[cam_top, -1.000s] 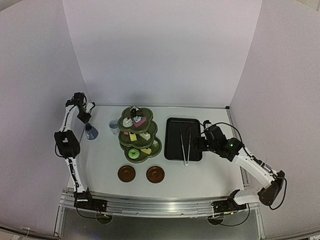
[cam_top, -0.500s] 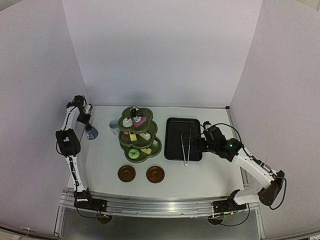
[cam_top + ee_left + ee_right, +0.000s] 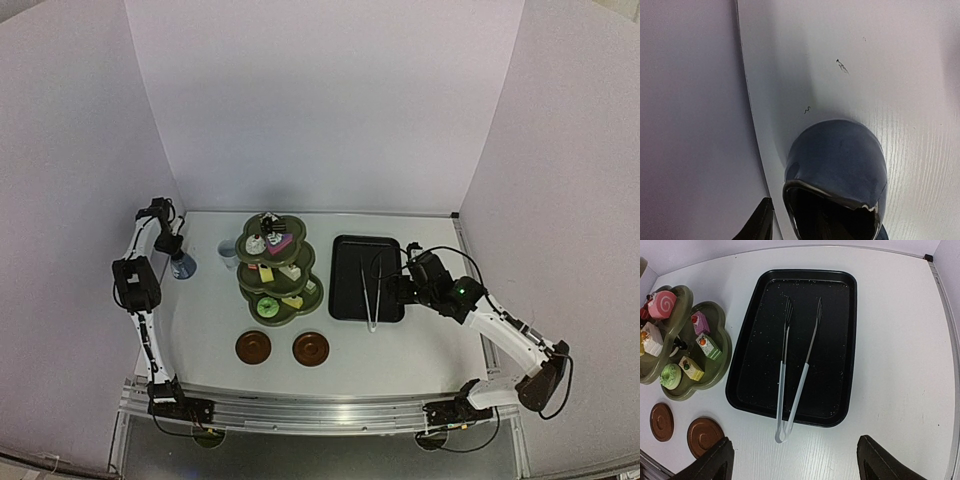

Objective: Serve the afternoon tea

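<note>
The small blue-grey pot (image 3: 183, 266) stands by the table's (image 3: 420, 350) left edge, at 9 o'clock from the three-tier stand (image 3: 278, 275) and 5 o'clock just under the left gripper (image 3: 172, 243), whose finger (image 3: 759, 226) flanks its rim, grip impossible to judge, while the right gripper (image 3: 794, 450) gapes wide, empty, with the tongs (image 3: 790, 390) at its 9 o'clock.

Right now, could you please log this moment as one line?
left gripper: at blue-grey pot, grip unclear | right gripper: open, empty, near tongs | tongs: on black tray
</note>
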`<state>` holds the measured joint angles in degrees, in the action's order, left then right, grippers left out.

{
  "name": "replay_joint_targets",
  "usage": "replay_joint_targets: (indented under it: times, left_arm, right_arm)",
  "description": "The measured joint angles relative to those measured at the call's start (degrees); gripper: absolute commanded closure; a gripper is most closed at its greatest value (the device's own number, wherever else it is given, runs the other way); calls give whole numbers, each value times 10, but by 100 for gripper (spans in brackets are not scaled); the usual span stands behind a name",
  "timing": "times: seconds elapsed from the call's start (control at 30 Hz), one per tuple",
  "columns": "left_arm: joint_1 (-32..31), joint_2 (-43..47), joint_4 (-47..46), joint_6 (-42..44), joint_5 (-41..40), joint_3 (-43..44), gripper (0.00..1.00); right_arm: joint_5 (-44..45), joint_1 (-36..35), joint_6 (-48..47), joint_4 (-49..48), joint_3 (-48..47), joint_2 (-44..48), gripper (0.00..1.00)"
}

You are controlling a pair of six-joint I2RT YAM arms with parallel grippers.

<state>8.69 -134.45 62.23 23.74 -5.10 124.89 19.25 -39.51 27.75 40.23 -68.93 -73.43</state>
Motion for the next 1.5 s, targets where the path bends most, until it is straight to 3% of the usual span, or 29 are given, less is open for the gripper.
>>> replay_joint_targets:
  times: [0.23, 0.53, 0.77, 1.0, 1.2, 1.5]
  left_arm:
    - [0, 0, -11, -24, 0, -16, 99]
    - [0, 9, -27, -69, -10, -33, 100]
    - [4, 104, -61, -130, 4, -180, 100]
    - [5, 255, -33, -194, 37, -337, 100]
    - [5, 406, 2, -227, 64, -398, 100]
    - [-45, 569, 64, -254, 60, -447, 100]
  right_arm:
    - [0, 0, 2, 0, 0, 0, 18]
    - [-1, 0, 2, 0, -2, -1, 19]
    - [6, -19, 0, 2, -29, -28, 19]
    - [40, -125, -35, 0, -92, -81, 18]
    - [60, -249, -120, -33, -166, -162, 17]
    - [103, -388, -296, -138, -453, -452, 19]
